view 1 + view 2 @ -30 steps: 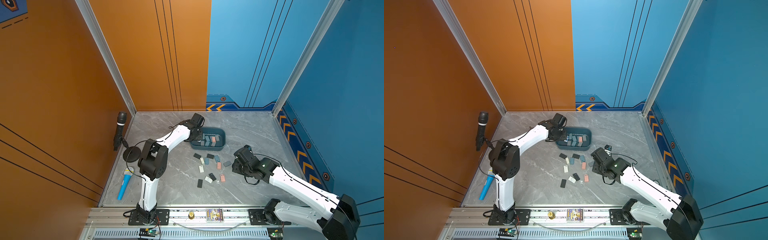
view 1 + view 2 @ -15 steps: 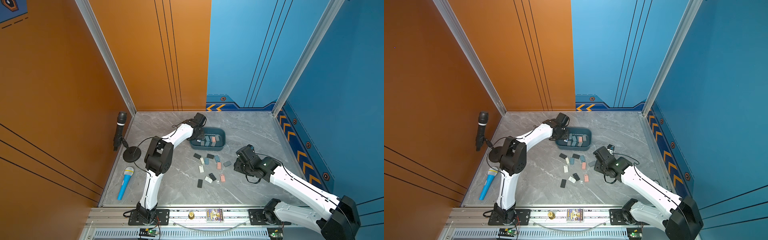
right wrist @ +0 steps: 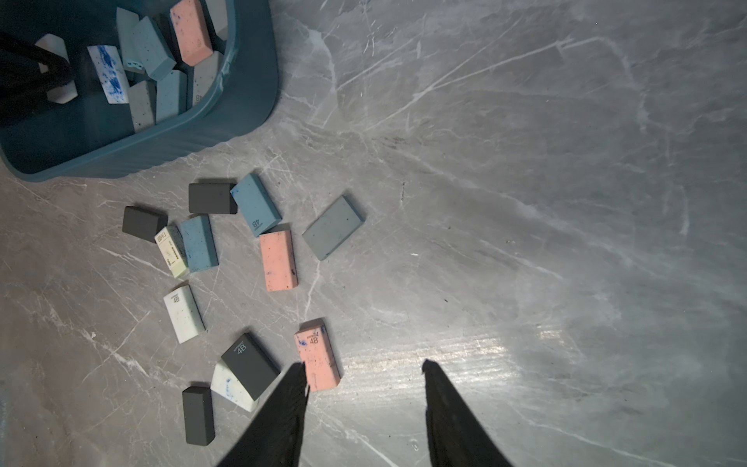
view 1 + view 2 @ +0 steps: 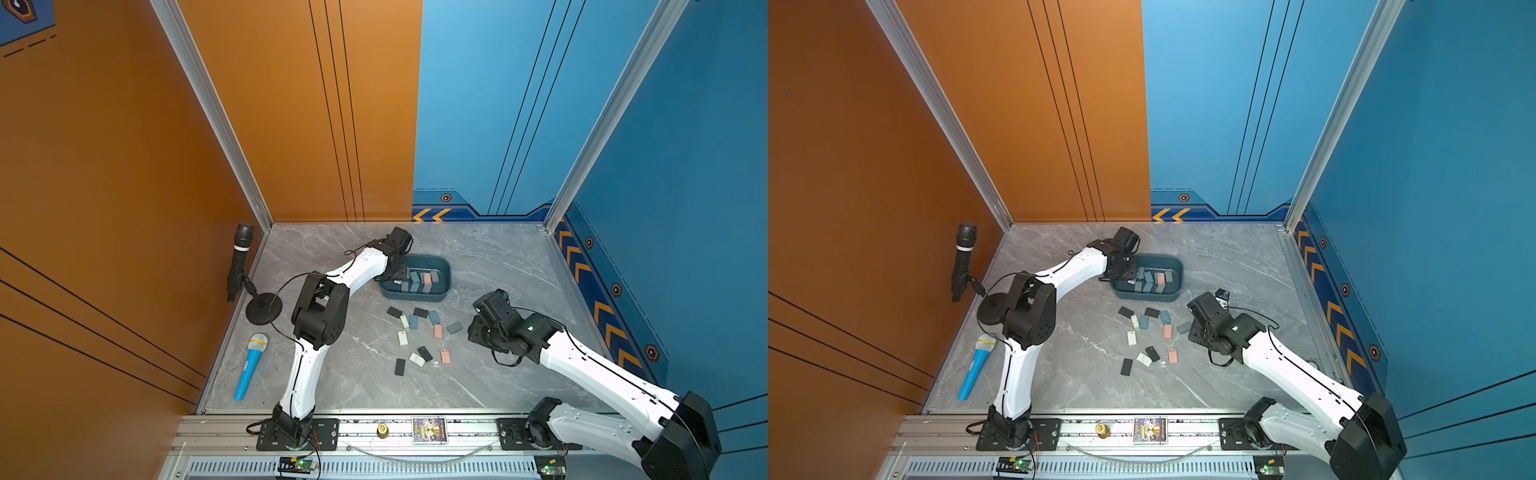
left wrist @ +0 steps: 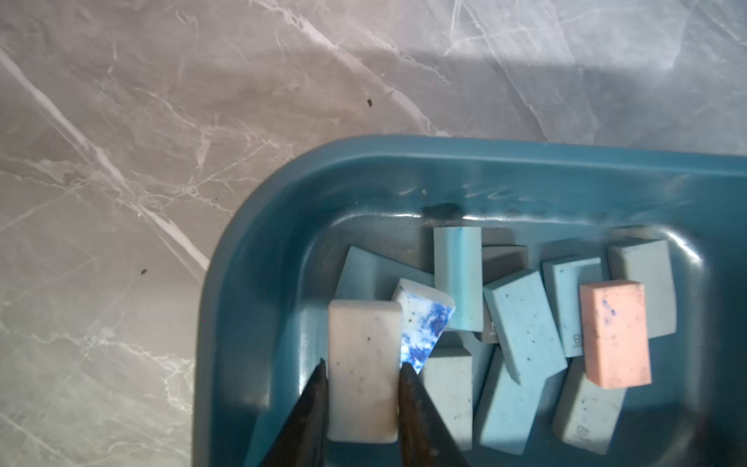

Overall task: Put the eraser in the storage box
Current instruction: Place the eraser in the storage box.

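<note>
Twelve loose erasers (image 3: 278, 260), one storage box (image 3: 161, 149)

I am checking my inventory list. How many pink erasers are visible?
3. One pink eraser lies in the storage box, on other erasers. Two lie on the table: one mid-cluster, one, printed 4B, nearer the robot's base. The box pile may hide more.

This is a robotics lab cell, a purpose-built booth rather than a lived-in room. Smooth orange wall panels (image 4: 124, 166) and blue wall panels (image 4: 498, 104) meet at bare aluminium posts (image 4: 216, 108), with a chevron strip (image 4: 602, 311) printed along the base. The left arm (image 4: 357, 270) and the right arm (image 4: 590, 365) are bolted to an aluminium rail (image 4: 365, 428) fronting a grey marble-look tabletop (image 4: 478, 257). Exposed circuit boards (image 4: 297, 463) glow green beneath it, and a black microphone (image 4: 239, 262) stands to one side.
</note>
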`<control>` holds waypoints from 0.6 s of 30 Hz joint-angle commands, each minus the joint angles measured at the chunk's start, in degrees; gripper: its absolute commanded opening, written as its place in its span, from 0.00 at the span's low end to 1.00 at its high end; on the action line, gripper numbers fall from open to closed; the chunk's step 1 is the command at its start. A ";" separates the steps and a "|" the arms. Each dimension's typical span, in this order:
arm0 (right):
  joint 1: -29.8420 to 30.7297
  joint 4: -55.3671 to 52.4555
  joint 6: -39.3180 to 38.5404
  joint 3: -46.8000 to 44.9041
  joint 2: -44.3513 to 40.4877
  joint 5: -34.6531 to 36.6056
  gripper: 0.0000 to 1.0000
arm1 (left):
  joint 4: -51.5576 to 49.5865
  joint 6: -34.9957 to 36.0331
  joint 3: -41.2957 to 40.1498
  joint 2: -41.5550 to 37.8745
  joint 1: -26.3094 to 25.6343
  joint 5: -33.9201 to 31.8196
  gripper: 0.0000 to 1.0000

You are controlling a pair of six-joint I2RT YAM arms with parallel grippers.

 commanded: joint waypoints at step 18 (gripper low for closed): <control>5.50 2.06 -1.68 2.95 4.21 -2.27 0.50 | -1.99 -0.75 -0.87 -11.83 -1.06 -1.09 0.40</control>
